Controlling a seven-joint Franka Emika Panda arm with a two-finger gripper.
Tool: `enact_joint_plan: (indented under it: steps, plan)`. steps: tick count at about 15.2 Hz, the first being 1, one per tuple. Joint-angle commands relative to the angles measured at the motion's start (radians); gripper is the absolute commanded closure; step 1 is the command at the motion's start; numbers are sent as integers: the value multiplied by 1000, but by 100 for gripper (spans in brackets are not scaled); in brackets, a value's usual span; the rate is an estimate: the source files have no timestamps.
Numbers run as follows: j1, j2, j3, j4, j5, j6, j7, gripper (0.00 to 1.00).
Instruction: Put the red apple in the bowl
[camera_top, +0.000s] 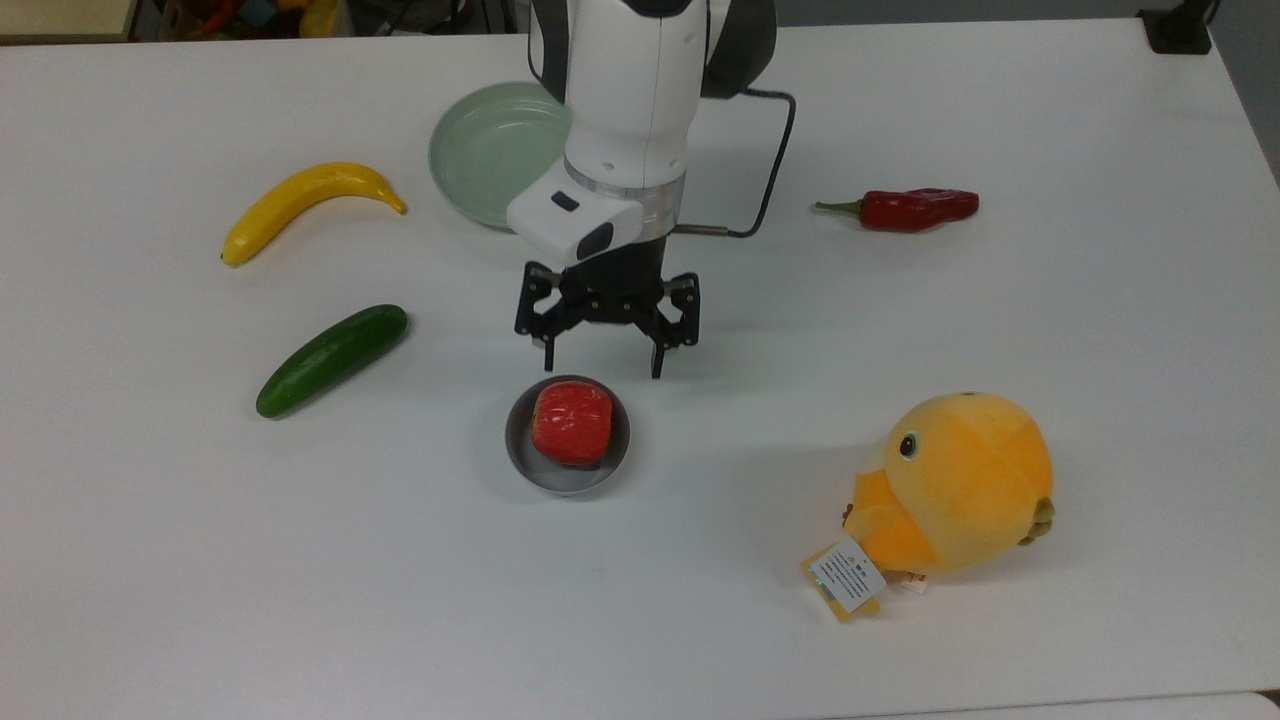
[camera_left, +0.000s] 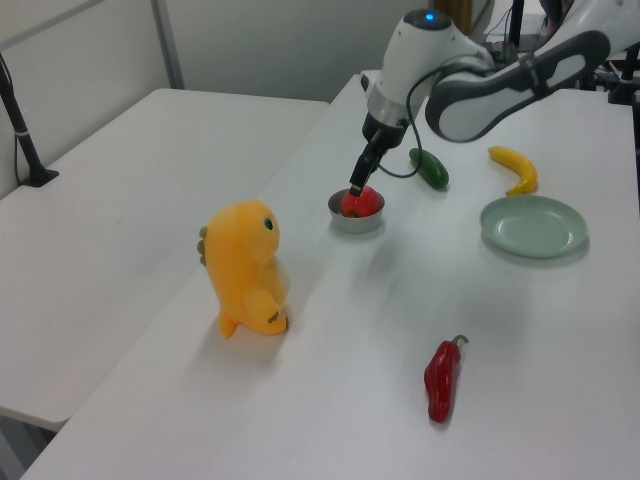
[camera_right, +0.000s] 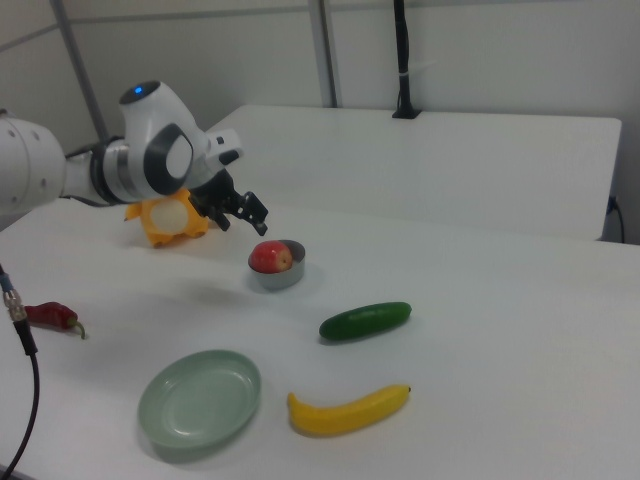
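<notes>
The red apple (camera_top: 571, 422) lies inside the small grey-blue bowl (camera_top: 520, 452) near the middle of the white table; it sits there too in the left view (camera_left: 361, 202) and the right view (camera_right: 270, 256). My gripper (camera_top: 602, 364) hangs just above and behind the bowl, open, with nothing between its black fingers. In the right view the gripper (camera_right: 240, 213) is up and to the right view's left of the bowl (camera_right: 285, 277). In the left view the gripper (camera_left: 356, 188) is right over the bowl (camera_left: 355, 221).
A green cucumber (camera_top: 331, 359) and a yellow banana (camera_top: 306, 200) lie at the top view's left. A pale green dish (camera_top: 490, 150) sits behind the arm. A dark red chili pepper (camera_top: 910, 208) lies at the right, and an orange plush toy (camera_top: 952, 487) at the front right.
</notes>
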Motion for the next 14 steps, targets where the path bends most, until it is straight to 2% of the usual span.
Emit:
enact_joint_plan:
  steps: [1,3,7,9,12,14]
  plan:
    - [36,-151,-8,-31,-3,-193,11,0]
    - [74,-233,-2,-33,18,-378,11,0]
    - [111,-356,-2,-36,59,-626,10,0]
    - [92,-396,-10,-39,91,-639,11,0]
    - [37,-398,-39,-31,185,-616,4,0]
    - [15,-415,-40,-37,196,-602,-48,0]
